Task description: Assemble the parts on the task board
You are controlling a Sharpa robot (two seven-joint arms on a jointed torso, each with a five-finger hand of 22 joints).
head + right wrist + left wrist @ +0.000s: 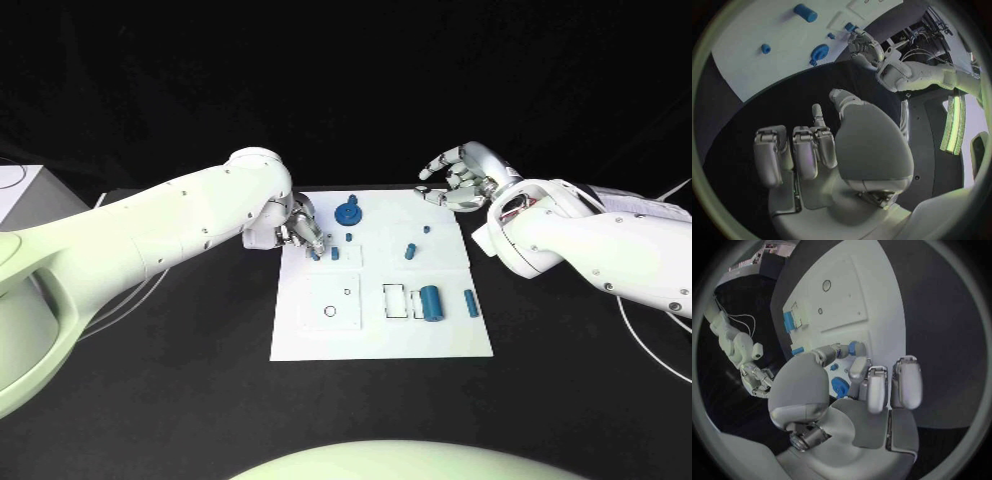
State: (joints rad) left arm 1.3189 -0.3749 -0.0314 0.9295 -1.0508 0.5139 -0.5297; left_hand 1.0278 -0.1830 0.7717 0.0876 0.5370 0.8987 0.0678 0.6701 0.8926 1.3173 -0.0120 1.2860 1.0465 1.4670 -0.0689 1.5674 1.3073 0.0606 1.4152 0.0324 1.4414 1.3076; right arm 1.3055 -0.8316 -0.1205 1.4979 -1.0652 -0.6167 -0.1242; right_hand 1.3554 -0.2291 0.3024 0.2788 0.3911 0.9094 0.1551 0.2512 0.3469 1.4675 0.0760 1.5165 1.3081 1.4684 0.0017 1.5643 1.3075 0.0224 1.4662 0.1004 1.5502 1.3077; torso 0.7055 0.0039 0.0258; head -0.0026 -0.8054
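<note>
Now left hand [299, 236] at the white board's [378, 340] edge, pinching a small blue part [856, 347], right hand [462, 178] raised, fingers apart, empty

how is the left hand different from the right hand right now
The left hand is low over the task board, its fingertips at a small blue part; the right hand hovers at the board's far corner, near no part. The left's fingers close toward the part; the right's are loosely curled and empty. Both are silver.

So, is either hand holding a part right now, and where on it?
The left hand pinches a small blue part by its end; the right hand holds nothing.
</note>
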